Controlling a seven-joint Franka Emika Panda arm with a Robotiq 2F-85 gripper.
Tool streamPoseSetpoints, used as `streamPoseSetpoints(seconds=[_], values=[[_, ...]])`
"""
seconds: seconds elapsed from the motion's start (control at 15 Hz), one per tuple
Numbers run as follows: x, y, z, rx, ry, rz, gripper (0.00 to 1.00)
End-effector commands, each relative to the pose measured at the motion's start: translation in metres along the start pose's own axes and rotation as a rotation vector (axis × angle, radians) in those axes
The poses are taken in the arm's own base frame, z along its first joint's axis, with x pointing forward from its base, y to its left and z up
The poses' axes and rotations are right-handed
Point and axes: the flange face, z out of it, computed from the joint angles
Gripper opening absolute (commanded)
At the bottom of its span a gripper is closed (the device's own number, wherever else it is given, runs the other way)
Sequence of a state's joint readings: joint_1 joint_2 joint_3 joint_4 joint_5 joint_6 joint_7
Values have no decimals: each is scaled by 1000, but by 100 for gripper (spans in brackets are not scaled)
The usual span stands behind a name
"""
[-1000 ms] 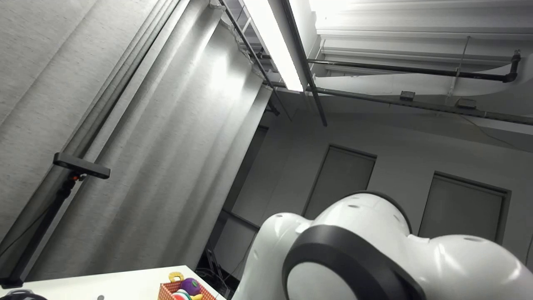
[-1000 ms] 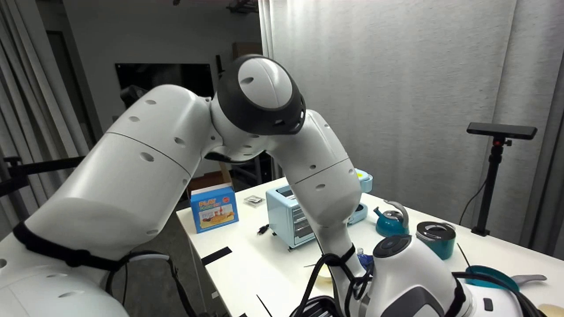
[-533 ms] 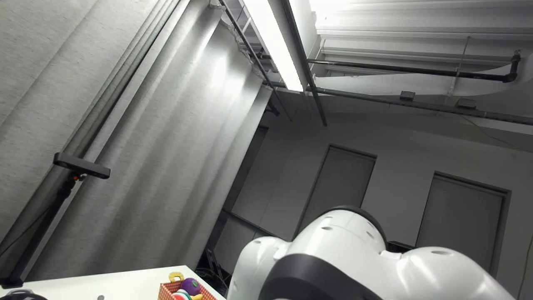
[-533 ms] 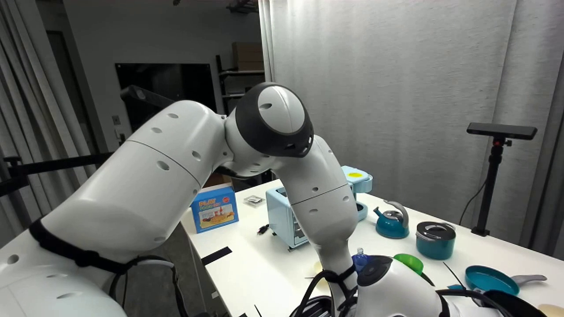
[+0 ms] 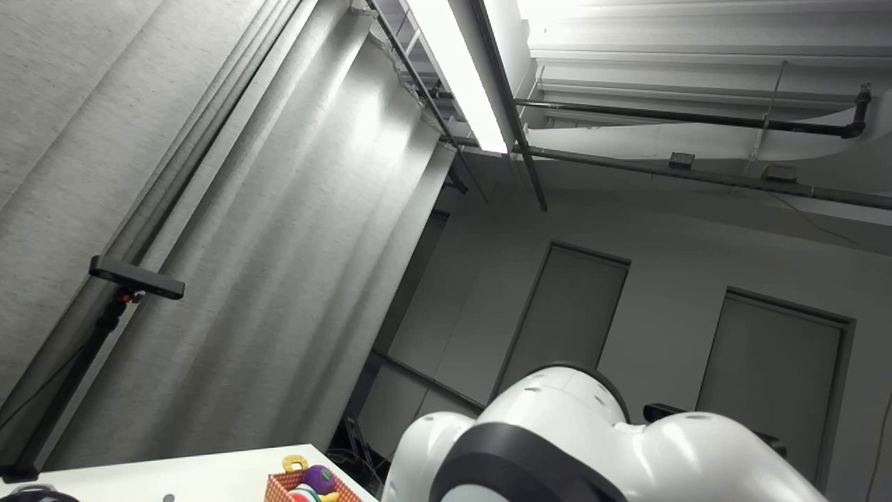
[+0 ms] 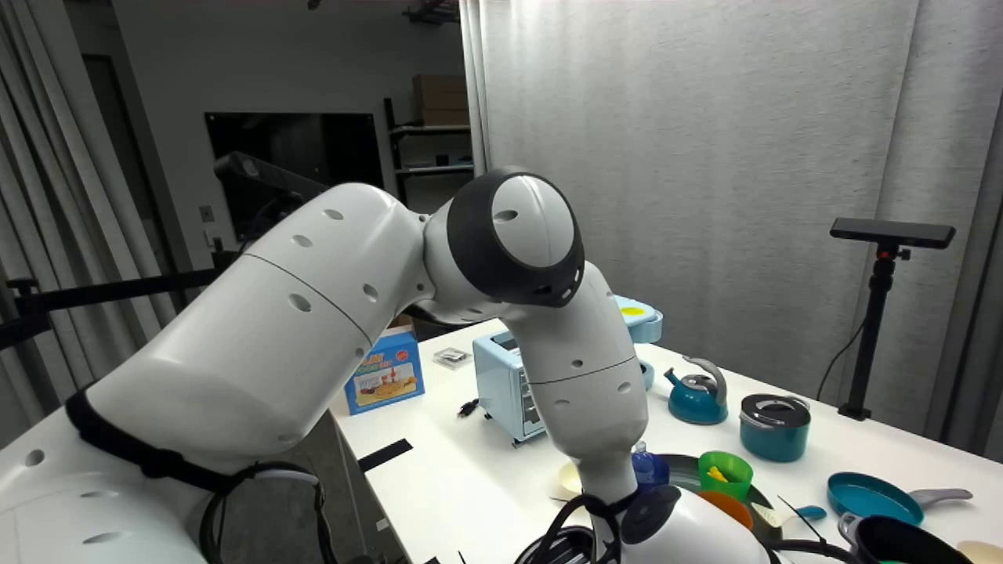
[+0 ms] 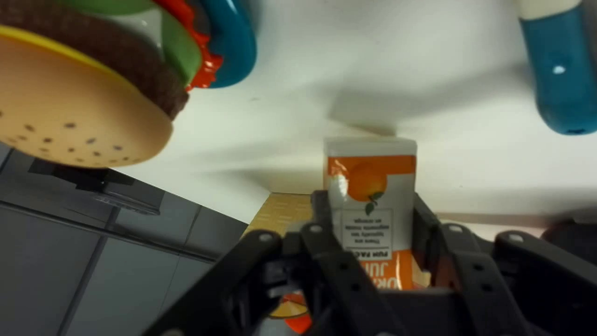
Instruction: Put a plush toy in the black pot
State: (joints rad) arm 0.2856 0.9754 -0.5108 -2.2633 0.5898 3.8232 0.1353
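My gripper [image 7: 371, 217] is shut on an orange juice carton [image 7: 373, 186], with a finger on each side, in the wrist view. The carton's print is upside down; I cannot tell whether it touches the table. The gripper is below the frame in both exterior views. The black pot [image 6: 901, 540] is at the lower right in an exterior view, partly cut off, with a bit of green inside. A round purple toy [image 5: 319, 479] sits in a red basket [image 5: 280, 487] in an exterior view; I cannot tell whether it is plush.
A toy burger [image 7: 88, 93] and a teal handle [image 7: 562, 79] lie near the carton. A green cup [image 6: 725, 474], orange bowl [image 6: 725, 507], teal pan [image 6: 874, 499], lidded teal pot [image 6: 774, 427], kettle [image 6: 697, 398] and blue toaster oven [image 6: 501, 388] stand on the table [image 6: 454, 486].
The arm has come down, its elbow lower and further right in an exterior view. The green cup, orange bowl and black pot have come into view from behind it.
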Motion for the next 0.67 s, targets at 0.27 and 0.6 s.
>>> streamPoseSetpoints(seconds=[0.27, 0.6], values=[[-2, 9, 19, -2, 41, 61, 16], [-5, 15, 26, -85, 117, 59, 16]])
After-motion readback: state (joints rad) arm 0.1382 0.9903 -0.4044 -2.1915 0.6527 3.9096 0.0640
